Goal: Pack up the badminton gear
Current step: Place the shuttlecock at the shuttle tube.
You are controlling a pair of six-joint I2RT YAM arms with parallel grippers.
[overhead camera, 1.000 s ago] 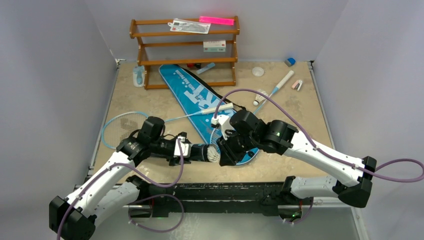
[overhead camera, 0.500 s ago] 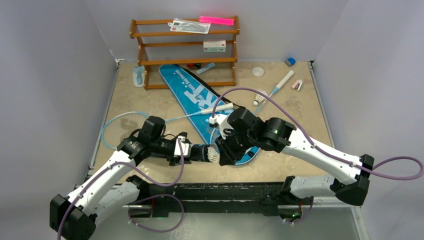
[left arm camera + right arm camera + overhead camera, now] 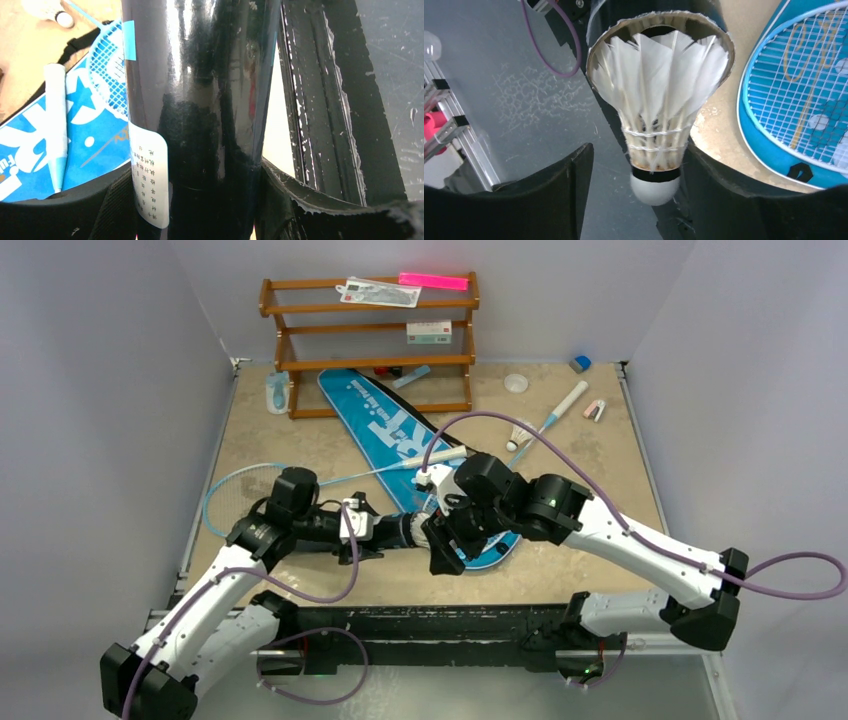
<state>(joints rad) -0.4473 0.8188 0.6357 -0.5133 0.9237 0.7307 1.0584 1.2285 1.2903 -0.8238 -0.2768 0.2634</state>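
Observation:
My left gripper (image 3: 385, 530) is shut on the black tube (image 3: 408, 530) and holds it level above the table, open end to the right; the tube fills the left wrist view (image 3: 200, 100). A white feather shuttlecock (image 3: 656, 100) sits feathers-first in the tube's mouth (image 3: 659, 15), cork outward. My right gripper (image 3: 440, 552) is at that mouth, jaws open either side of the cork (image 3: 636, 167). The blue SPORT bag (image 3: 380, 425) lies mid-table. One racket (image 3: 235, 495) lies left, handle across the bag. The other racket (image 3: 570, 398) reaches back right, beside a second shuttlecock (image 3: 517, 437).
The brown wooden rack (image 3: 370, 340) stands at the back with small items on it. A pale-blue bottle (image 3: 277, 392) is left of it. A clear disc (image 3: 515, 383), a blue block (image 3: 580, 363) and a pink clip (image 3: 595, 410) lie back right. A black rail (image 3: 430, 620) runs along the near edge.
My left arm has barely moved the tube. Its mouth is still at my right gripper, and the shuttlecock between them still shows from above.

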